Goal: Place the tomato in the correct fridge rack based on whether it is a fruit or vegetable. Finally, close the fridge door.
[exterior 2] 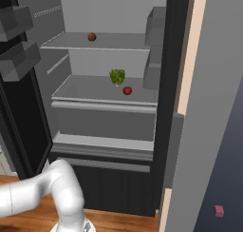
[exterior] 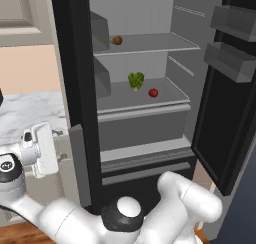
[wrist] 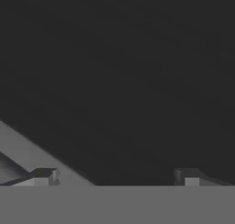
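Fridge interior is seen from the left base view with its right door [exterior: 227,113] swung wide open to the right. On the fridge rack [exterior: 142,104], the broad grey shelf with a paler front lip, the tomato [exterior: 153,92] sits toward the right side. Just beside it, a little further back and to the left, stands a green leafy bunch [exterior: 136,80]; the two are near but not touching. One shelf higher, on the upper shelf [exterior: 150,44], a small brown round thing [exterior: 117,40] rests at the left. At the left of the picture is a marble desk [exterior: 30,113], and the white hand of the arm is in front of it, beside the dark left door of the fridge.

From the right base view the same things appear from the other side. The tomato [exterior 2: 127,90] lies on the fridge rack [exterior 2: 104,101], right of its middle, with the leafy bunch [exterior 2: 117,76] just behind it. The brown thing [exterior 2: 92,36] is on the shelf above. A small pink cube [exterior 2: 219,210] lies low at the right, well apart from the fridge.

From the hand view, the two tips of the fingers [wrist: 43,176] stand far apart, released, and nothing is between them. Before them is a dark flat surface, with a grey slanted edge at the lower left.
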Available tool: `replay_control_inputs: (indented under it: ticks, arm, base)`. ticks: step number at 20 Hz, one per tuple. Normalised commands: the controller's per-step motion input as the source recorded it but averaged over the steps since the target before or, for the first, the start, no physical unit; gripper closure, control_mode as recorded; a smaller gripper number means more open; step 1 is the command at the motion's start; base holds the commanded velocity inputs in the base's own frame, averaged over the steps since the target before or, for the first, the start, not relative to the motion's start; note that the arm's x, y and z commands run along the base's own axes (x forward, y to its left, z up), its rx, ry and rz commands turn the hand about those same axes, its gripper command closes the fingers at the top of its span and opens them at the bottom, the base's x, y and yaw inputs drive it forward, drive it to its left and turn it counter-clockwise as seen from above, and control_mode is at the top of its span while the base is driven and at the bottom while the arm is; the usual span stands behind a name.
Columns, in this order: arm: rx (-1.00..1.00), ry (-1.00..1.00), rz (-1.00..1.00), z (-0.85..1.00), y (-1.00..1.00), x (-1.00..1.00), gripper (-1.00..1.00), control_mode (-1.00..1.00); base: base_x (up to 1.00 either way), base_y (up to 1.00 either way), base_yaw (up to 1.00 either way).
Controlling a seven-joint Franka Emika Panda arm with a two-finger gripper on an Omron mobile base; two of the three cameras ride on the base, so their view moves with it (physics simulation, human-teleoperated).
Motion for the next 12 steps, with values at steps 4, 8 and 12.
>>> replay_control_inputs:
  ticks: [4,8,12]
  arm:
    - [0.0,0.0,-0.2,-0.07,-0.7,0.21,-1.0,-1.0]
    - [0.0,0.0,-0.2,-0.06,-0.66,0.26,-1.0,-1.0]
    - [0.0,-0.02,-0.19,-0.11,-0.82,0.04,-1.0,-1.0]
  base:
    - [0.0,0.0,0.0]
    - [0.0,0.0,0.0]
    - [0.0,0.0,0.0]
